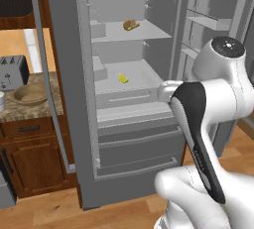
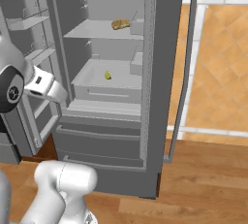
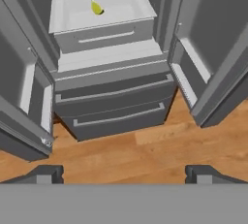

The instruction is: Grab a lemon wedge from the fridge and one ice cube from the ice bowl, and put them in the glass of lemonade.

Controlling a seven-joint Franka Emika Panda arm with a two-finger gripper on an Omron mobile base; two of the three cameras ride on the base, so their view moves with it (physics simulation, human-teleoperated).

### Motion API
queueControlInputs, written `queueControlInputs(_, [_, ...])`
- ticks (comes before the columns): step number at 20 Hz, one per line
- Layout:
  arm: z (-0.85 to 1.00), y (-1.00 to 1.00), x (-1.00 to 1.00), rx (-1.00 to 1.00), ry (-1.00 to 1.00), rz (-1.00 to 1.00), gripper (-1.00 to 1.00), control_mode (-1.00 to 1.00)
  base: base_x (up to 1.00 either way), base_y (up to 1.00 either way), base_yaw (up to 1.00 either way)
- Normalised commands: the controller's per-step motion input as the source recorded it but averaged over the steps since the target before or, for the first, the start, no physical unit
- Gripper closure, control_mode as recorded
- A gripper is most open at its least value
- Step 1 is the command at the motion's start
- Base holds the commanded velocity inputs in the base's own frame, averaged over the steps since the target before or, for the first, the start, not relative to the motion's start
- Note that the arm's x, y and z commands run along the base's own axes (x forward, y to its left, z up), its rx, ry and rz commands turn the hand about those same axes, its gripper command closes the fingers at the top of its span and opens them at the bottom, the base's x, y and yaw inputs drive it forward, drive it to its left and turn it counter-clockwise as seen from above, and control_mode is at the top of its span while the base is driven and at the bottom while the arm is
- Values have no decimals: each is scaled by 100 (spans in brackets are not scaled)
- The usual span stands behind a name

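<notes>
Both doors of the fridge (image 1: pixel 69 74) are swung open, and the lemon wedge (image 1: pixel 123 78) is seen lying on the white lower shelf (image 1: pixel 144 77), roughly mid-shelf and a little toward the left, well apart from the tan bread lump (image 1: pixel 131 25) on the shelf above. The gripper (image 3: pixel 124 173) is held well back from the fridge, aimed down at the lower drawers (image 3: pixel 114 104) and the wooden floor (image 3: pixel 145 155), with its fingertips spread wide and nothing held between them.

The step in hand is judged to be the reach for the wedge. It would be done best if the hand were raised and carried forward over the shelf lip, so that the raised front edge is cleared before any descent. The jaws should be brought down on either side of the wedge across its narrow width, then closed gently, since so small a piece could easily be nudged away or squeezed out.

The wedge looks tiny, bright yellow and crescent-shaped, with a faint shadow under it

On the counter (image 1: pixel 30 109) at the far left, the ice bowl (image 1: pixel 30 94) sits just in front of a toaster (image 1: pixel 12 72)
</notes>
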Motion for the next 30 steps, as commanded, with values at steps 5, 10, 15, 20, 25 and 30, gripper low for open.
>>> queueControlInputs(5, [-5, -36, -1, -1, 3, -8, -100, -100, 0, 0, 0])
queueControlInputs(10, [-4, -38, 16, 0, 3, 0, -100, -100, 0, 0, 0])
queueControlInputs(15, [0, -6, 2, 0, 0, 0, -100, -100, 0, 0, 0])
queueControlInputs(20, [0, -5, 9, 0, 0, 1, -100, -100, 0, 0, 0])
queueControlInputs(25, [0, 0, 0, 0, 0, 0, -100, 100, 64, 3, 1])
queueControlInputs(30, [0, 0, 0, 0, 0, 0, -100, 100, 66, 8, 0])
